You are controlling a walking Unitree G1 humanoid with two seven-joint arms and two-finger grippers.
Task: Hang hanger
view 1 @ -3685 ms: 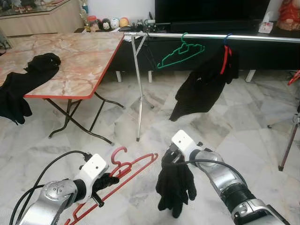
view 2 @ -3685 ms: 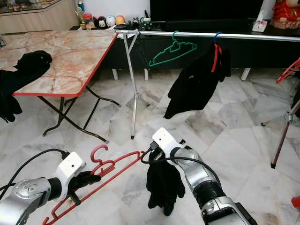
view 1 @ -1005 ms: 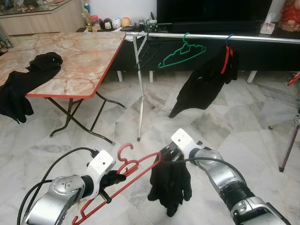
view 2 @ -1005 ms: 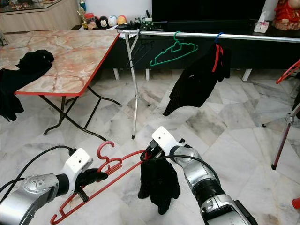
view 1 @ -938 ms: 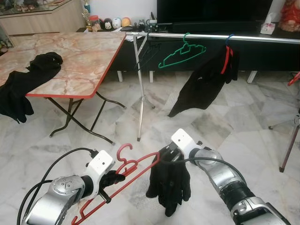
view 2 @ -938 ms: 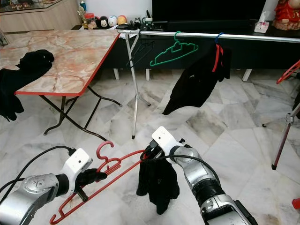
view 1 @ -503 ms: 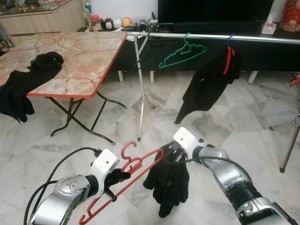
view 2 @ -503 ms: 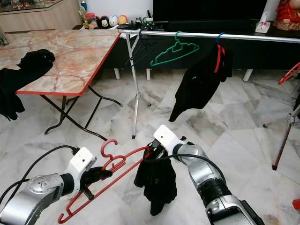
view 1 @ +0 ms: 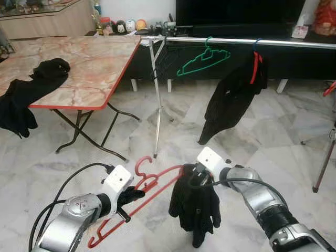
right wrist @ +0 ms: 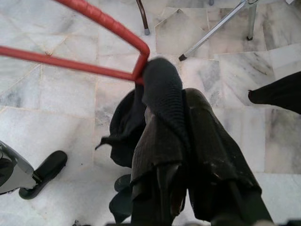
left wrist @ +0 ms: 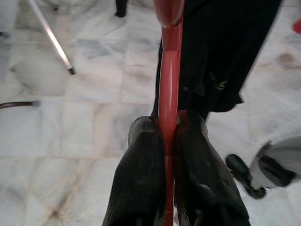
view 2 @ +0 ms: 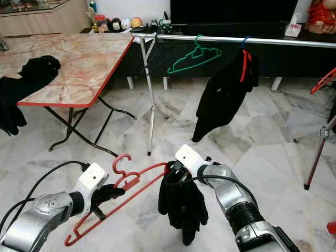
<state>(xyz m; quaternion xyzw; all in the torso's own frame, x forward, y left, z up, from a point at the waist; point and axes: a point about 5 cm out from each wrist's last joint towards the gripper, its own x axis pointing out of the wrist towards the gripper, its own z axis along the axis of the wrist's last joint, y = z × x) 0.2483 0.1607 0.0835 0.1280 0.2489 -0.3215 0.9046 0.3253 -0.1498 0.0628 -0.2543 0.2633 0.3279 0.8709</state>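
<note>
A red hanger (view 1: 137, 197) is held low over the floor, my left gripper (view 1: 131, 195) shut on its middle, seen close as the red bar (left wrist: 168, 94) between black fingers (left wrist: 141, 174). My right gripper (view 1: 191, 177) is shut on a black garment (view 1: 195, 209) that dangles from it. The hanger's far tip (right wrist: 141, 61) touches the top of that garment. Behind, a silver rail (view 1: 236, 40) carries a green hanger (view 1: 203, 56) and a black garment on a blue hanger (view 1: 231, 100).
A folding table (view 1: 100, 68) with a marble-pattern top stands at the left, black clothes (view 1: 29, 94) draped over it. The rack's leg (view 1: 156, 110) stands ahead. A dark TV cabinet (view 1: 294, 58) is behind the rail. Another stand leg (view 1: 324, 157) is at the right.
The right gripper has moved the black garment a little rightward, still at the hanger's tip. The left gripper keeps its hold on the hanger, nearly unmoved.
</note>
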